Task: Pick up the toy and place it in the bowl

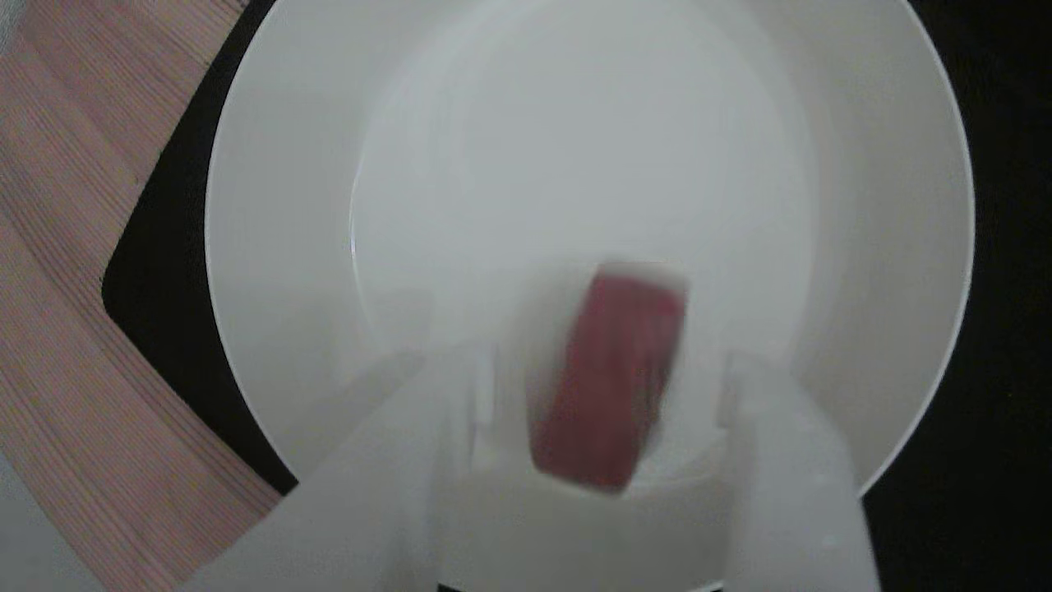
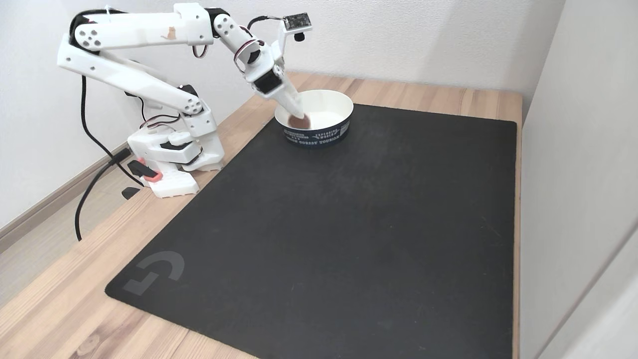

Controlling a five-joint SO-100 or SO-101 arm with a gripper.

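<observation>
One white robot arm (image 2: 149, 60) reaches from its base (image 2: 172, 159) at the far left of the wooden worktop (image 2: 60, 294), its gripper (image 2: 299, 115) dipped into a white bowl (image 2: 333, 105) that stands at the far edge of a black mat (image 2: 324, 239). Seen from the fixed view, the bowl has a dark blue outer wall with white lettering, and a dark reddish spot, the toy (image 2: 299, 121), shows at the tip of the fingers just inside the bowl's left wall. In the other view, looking straight down into the bowl (image 1: 279, 205), the pinkish-red toy (image 1: 610, 380) appears as a motion-blurred oblong block, tilted slightly, between the two pale fingers (image 1: 789, 469) of the gripper (image 1: 604, 395) at the near edge of that picture. White gaps show on both sides of the block, so the fingers stand apart from it, spread wider than the toy; blur makes it impossible to tell whether the block rests on the bowl's floor or hangs above it. Wood grain of the worktop (image 1: 57, 247) and a rounded corner of the mat (image 1: 164, 263) lie to the left of the bowl there.
</observation>
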